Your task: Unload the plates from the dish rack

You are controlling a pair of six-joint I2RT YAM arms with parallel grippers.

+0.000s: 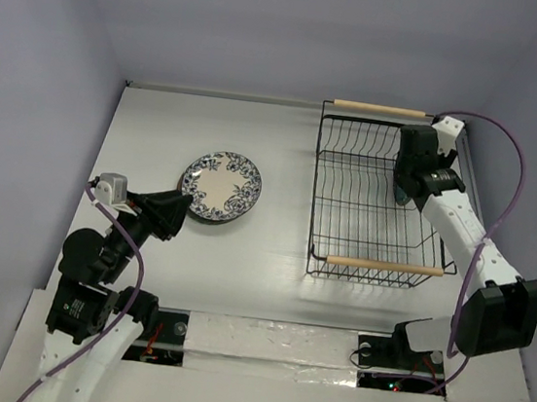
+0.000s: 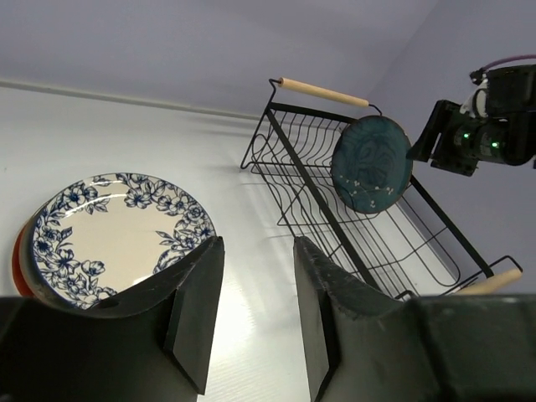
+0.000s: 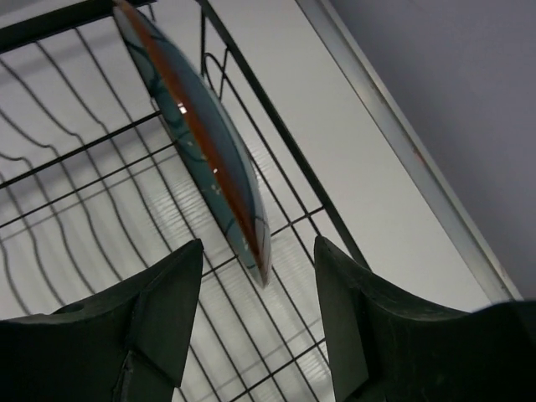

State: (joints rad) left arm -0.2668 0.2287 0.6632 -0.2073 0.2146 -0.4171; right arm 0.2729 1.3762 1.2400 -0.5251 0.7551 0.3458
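The black wire dish rack (image 1: 347,196) with wooden handles stands at the right. One dark teal plate (image 2: 371,163) stands on edge in it, near its right side. My right gripper (image 1: 407,189) hangs over that plate. In the right wrist view it is open (image 3: 260,251), with the plate's rim (image 3: 201,142) between the fingers and not touching them. The blue floral plate (image 1: 221,186) lies flat on the table at the left, on top of another plate whose reddish-brown rim (image 2: 18,260) shows. The deer figure is hidden. My left gripper (image 1: 180,215) is open and empty (image 2: 258,251) just beside the floral plate's near-left edge.
The rest of the rack (image 2: 335,226) holds no other plates. Grey walls close the table at the back, left and right. A metal strip (image 3: 402,142) runs along the table's right edge beside the rack.
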